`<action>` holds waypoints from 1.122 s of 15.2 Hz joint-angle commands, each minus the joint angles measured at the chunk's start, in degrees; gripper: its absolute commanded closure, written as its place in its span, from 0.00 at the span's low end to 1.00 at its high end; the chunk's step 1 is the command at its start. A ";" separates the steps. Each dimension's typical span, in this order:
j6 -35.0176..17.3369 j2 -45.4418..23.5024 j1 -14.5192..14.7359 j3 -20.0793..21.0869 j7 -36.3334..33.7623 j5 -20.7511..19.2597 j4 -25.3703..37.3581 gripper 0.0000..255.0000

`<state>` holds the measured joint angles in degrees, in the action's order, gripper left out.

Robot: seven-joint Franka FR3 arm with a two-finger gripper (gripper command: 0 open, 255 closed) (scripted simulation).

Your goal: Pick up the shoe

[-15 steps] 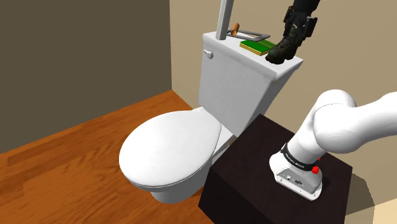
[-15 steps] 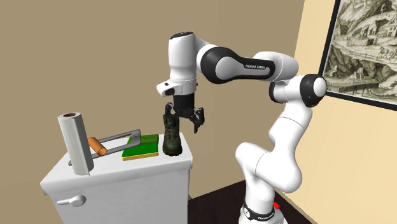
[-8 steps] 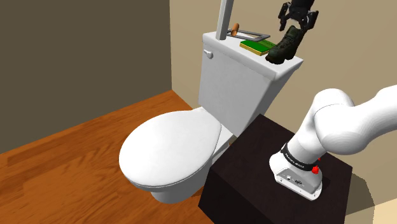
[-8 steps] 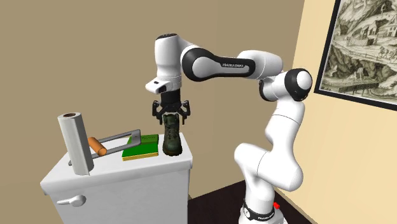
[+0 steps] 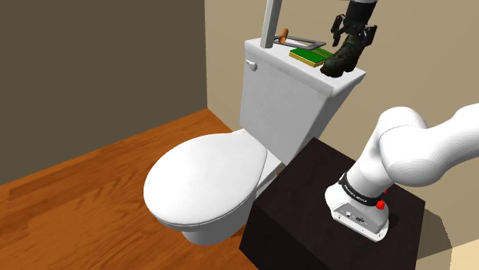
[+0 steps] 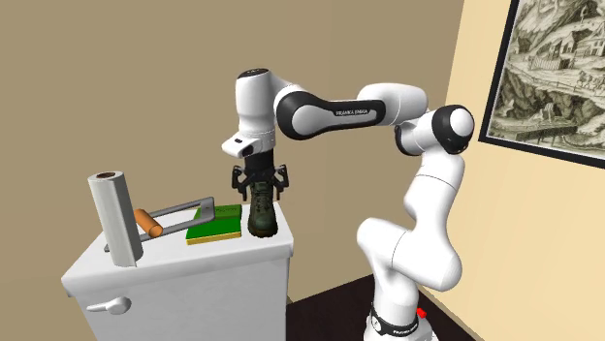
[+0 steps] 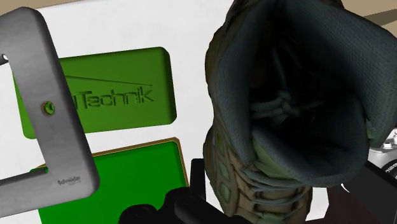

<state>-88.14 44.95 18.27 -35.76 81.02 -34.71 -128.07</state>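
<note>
We are in a home bathroom. A white toilet [image 5: 203,184] with its lid down sits in the middle of the shoulder view. Its tank [image 5: 280,107] stands behind it toward one o'clock, with a flush handle [image 5: 251,65] on its front. A wooden plank floor [image 5: 84,180] runs out toward eight o'clock, and plain walls [image 5: 100,61] meet in a corner at eleven o'clock. In the second exterior view an upright paper roll [image 6: 116,218] stands on the tank at nine o'clock. A framed picture [image 6: 548,73] hangs on the wall at two o'clock.
</note>
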 commanded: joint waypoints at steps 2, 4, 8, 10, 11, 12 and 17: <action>-0.25 0.11 -0.05 -0.09 -0.05 -0.11 -0.35 1.00; -0.20 0.12 -0.05 -0.07 -0.04 -0.10 -0.31 1.00; -0.24 0.11 -0.05 -0.09 -0.05 -0.11 -0.34 1.00; -0.28 0.11 -0.06 -0.13 -0.03 -0.13 -0.35 1.00; 0.35 -0.08 0.02 0.11 0.17 0.10 0.46 1.00; 0.98 -0.28 0.11 0.34 0.37 0.31 1.30 1.00; 4.09 -1.45 0.58 1.37 1.37 1.35 5.58 1.00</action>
<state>-84.80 43.68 18.78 -34.72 82.20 -33.59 -123.44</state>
